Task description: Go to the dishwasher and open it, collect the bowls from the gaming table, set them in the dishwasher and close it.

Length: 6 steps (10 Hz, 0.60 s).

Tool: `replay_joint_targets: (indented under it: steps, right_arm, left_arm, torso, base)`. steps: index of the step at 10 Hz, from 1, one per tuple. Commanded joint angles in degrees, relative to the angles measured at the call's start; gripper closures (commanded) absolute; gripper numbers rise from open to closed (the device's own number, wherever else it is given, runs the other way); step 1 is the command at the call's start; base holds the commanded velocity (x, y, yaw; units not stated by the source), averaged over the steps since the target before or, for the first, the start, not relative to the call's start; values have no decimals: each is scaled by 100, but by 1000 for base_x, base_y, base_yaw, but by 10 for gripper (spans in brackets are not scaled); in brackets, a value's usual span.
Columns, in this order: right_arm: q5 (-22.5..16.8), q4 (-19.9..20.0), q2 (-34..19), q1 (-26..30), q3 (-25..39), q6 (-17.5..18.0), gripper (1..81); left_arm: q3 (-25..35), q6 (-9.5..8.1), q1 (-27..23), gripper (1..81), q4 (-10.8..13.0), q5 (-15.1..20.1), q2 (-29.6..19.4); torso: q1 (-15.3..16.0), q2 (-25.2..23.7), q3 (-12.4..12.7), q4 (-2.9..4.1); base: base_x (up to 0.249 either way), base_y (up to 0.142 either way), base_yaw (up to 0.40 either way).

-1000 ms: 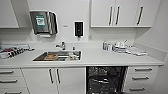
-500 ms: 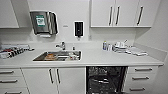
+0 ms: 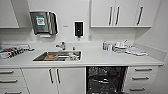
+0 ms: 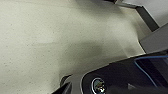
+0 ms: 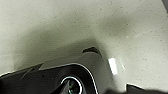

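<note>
A long white worktop [image 3: 100, 58] is seen across the middle of the head view, with white wall cupboards [image 3: 117, 13] in the upper right and a steel sink [image 3: 58, 55] set into it left of centre. Below the worktop, in the lower middle-right of the frame, the dishwasher [image 3: 105, 80] is found: its dark inside with wire racks is shown, so it is judged to be open already. It is bordered on the left by white cabinet doors [image 3: 62, 80] and on the right by a stack of drawers [image 3: 142, 78]. The opening lies straight ahead of the robot and a little to the right, so the right arm is judged to be the nearer one.

No bowls are made out on the worktop; small bottles and dishes [image 3: 117, 46] stand at the right, too blurred to be named.

In both wrist views a pale speckled floor [image 4: 50, 37] is seen under the robot's dark body, so the arms are judged to hang low beside the base. Whether the fingers of either gripper are apart or together cannot be told, and nothing is seen held. Free floor is seen around the base.
</note>
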Motion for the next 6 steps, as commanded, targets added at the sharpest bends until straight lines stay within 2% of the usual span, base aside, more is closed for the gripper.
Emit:
replay_joint_targets:
  steps: [1,3,6]
  right_arm:
    - [224,-19,476,41,-825,-469,10]
    - [410,-89,680,-100,-1012,-646,10]
    - [480,-98,795,-153,-1038,-663,10]
  left_arm:
    - [-851,-103,87,10,23,495,647]
    - [-1389,-164,104,10,-109,779,1097]
    - [-2057,-261,174,10,-118,814,1616]
  torso:
    - [0,0,0,0]
    - [0,0,0,0]
    - [0,0,2,0]
  base:
    - [0,0,0]
    - [0,0,0]
    - [0,0,0]
